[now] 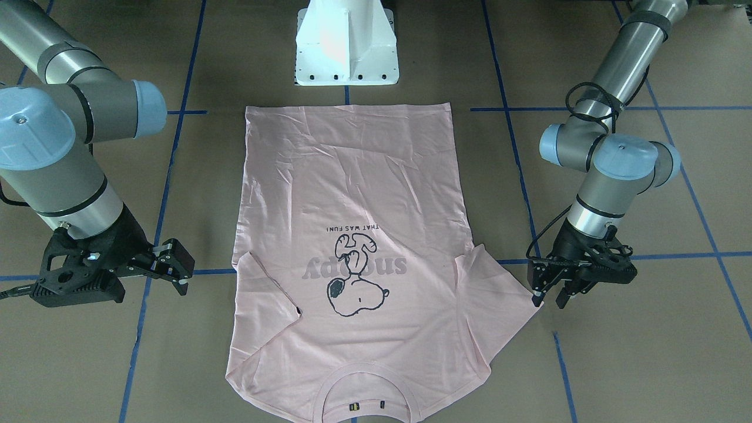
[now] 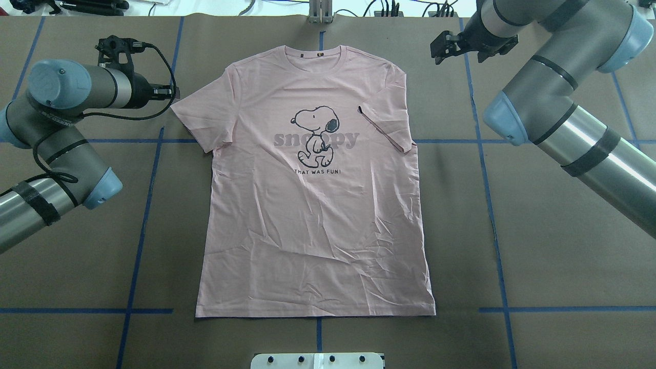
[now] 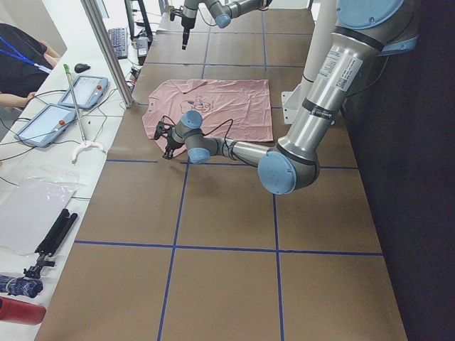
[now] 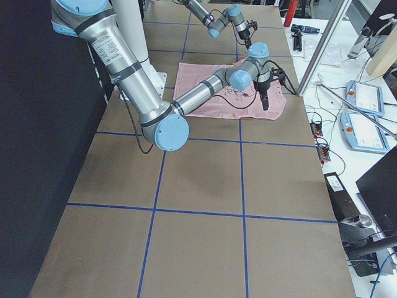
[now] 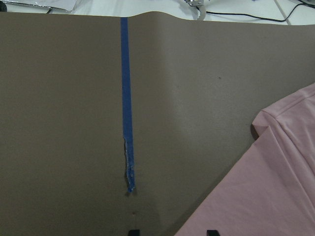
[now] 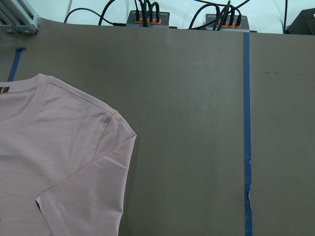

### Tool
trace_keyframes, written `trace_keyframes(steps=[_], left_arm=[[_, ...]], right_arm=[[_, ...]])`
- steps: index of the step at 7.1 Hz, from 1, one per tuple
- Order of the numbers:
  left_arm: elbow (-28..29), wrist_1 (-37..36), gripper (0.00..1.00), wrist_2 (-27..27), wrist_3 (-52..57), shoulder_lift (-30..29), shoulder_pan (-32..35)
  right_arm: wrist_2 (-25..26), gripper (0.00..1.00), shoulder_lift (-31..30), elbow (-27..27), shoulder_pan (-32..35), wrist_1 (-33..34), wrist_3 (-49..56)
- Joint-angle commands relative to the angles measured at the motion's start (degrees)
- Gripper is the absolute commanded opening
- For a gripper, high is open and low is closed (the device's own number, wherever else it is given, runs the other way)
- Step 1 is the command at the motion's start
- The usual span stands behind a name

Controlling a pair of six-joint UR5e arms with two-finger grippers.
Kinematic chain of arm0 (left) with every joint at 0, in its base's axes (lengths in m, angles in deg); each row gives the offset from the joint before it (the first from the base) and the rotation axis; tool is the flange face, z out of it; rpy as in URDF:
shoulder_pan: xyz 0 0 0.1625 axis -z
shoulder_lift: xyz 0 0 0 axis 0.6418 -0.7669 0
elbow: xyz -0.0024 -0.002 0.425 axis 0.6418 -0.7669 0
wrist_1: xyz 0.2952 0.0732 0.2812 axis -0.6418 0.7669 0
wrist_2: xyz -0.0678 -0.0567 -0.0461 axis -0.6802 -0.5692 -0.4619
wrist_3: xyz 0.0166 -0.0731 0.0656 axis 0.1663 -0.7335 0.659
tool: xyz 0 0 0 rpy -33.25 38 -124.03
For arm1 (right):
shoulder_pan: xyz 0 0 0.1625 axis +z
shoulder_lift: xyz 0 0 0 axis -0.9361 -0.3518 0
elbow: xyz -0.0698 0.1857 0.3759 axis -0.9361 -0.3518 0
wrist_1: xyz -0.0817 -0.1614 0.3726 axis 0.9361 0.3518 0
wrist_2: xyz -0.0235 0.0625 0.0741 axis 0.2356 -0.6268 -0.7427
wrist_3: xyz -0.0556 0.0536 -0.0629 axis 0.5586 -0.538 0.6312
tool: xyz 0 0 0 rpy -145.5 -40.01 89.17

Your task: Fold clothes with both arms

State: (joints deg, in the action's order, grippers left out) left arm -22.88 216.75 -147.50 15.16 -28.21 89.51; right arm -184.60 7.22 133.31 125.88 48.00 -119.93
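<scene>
The pale pink T-shirt (image 2: 312, 205) lies flat and face up on the table, collar away from the robot, the cartoon dog (image 2: 315, 130) showing. The sleeve on my right side (image 2: 384, 125) is folded in over the body. The other sleeve (image 2: 197, 115) is spread out. My left gripper (image 2: 171, 93) is open, low at that sleeve's outer edge (image 5: 275, 162); the edge reaches between the fingertips (image 5: 133, 232). It also shows in the front-facing view (image 1: 549, 299). My right gripper (image 2: 458, 51) is open and empty, beside the far right shoulder, apart from the shirt (image 6: 64, 147).
The table is covered in brown paper with a blue tape grid (image 2: 138, 215). The white pedestal base (image 1: 346, 44) stands at the shirt's hem side. Cable boxes (image 6: 147, 18) sit at the far table edge. Tablets (image 3: 85, 89) and an operator are off the table's side.
</scene>
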Motion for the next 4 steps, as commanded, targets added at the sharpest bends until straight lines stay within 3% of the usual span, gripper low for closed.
trace_keyframes(steps=[1, 4], left_arm=[[2.46, 0.68, 0.54, 1.16, -0.04, -1.31, -0.55], [2.38, 0.68, 0.52, 1.08, 0.22, -1.31, -0.81]], right_arm=[[0.01, 1.0, -0.06, -0.04, -0.05, -0.01, 0.0], [0.01, 1.0, -0.14, -0.13, -0.06, -0.01, 0.0]])
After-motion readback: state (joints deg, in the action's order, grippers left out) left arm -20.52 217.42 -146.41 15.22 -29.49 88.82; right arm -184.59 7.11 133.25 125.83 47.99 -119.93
